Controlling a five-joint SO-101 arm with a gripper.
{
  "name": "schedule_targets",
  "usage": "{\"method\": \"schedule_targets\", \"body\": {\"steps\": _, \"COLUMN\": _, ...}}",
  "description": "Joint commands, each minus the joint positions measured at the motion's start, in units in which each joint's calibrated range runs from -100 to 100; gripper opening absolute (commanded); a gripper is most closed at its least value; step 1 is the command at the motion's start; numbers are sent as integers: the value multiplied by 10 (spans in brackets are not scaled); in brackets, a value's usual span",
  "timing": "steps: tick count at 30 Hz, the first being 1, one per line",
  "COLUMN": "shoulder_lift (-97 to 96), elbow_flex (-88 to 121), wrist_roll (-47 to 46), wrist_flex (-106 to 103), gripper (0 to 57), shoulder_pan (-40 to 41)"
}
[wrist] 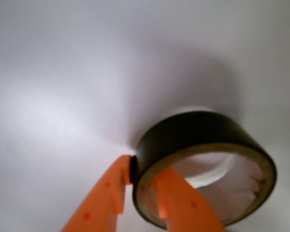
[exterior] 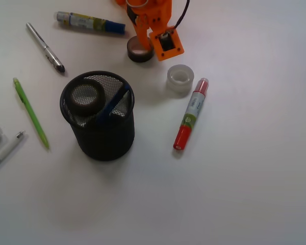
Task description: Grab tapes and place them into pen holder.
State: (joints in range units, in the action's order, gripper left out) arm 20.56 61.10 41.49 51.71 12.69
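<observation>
A dark tape (exterior: 141,52) (wrist: 198,130) lies at the top of the table in the front view. My gripper (exterior: 137,45) (wrist: 142,170) is shut on its wall, with one orange finger (wrist: 108,191) pressing the outside and the other finger (wrist: 183,203) inside the ring. A translucent whitish tape (exterior: 180,79) stands free to the right of it. The black mesh pen holder (exterior: 103,138) stands upright left of centre, and another dark tape (exterior: 85,97) lies inside it beside a blue pen (exterior: 113,103).
A red-capped marker (exterior: 192,113) lies right of the holder. A green pen (exterior: 30,112), a silver pen (exterior: 45,47), a blue-and-yellow marker (exterior: 90,22) and a white pen (exterior: 5,151) lie on the left side.
</observation>
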Motion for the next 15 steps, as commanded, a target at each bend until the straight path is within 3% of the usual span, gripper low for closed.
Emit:
{"method": "schedule_targets", "body": {"steps": 1, "shoulder_lift": 27, "elbow_flex": -114, "wrist_roll": -41, "wrist_flex": 70, "gripper": 2, "shoulder_pan": -5}}
{"method": "schedule_targets", "body": {"steps": 8, "shoulder_lift": 121, "elbow_flex": -337, "wrist_roll": -130, "wrist_flex": 135, "gripper": 2, "shoulder_pan": -47}}
{"method": "schedule_targets", "body": {"steps": 15, "shoulder_lift": 63, "elbow_flex": -328, "wrist_roll": -161, "wrist_flex": -162, "gripper": 4, "shoulder_pan": -108}}
